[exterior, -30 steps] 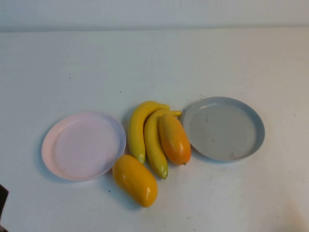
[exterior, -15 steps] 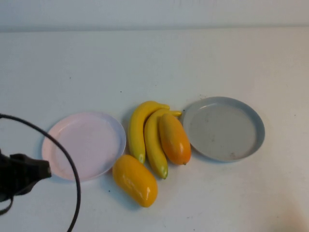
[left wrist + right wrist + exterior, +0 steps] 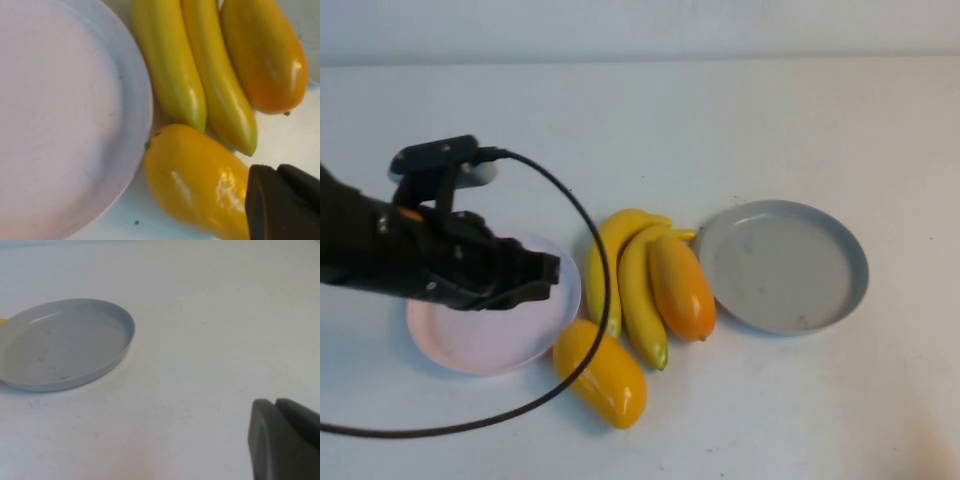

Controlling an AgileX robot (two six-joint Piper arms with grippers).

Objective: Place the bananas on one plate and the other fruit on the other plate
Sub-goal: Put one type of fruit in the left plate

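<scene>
The left gripper point(image 3: 548, 275) hovers over the pale pink plate point(image 3: 470, 340), fingers pressed together and holding nothing, its tip near that plate's rim on the fruit side. Just beside the pink plate lie the two bananas point(image 3: 620, 275), side by side, with the orange mango point(image 3: 681, 287) touching the far one. The golden-yellow mango point(image 3: 602, 374) lies at the pink plate's near edge. The blue-grey plate point(image 3: 783, 266) sits beyond the orange mango. The right gripper point(image 3: 285, 442) hangs near the blue-grey plate, pressed together.
</scene>
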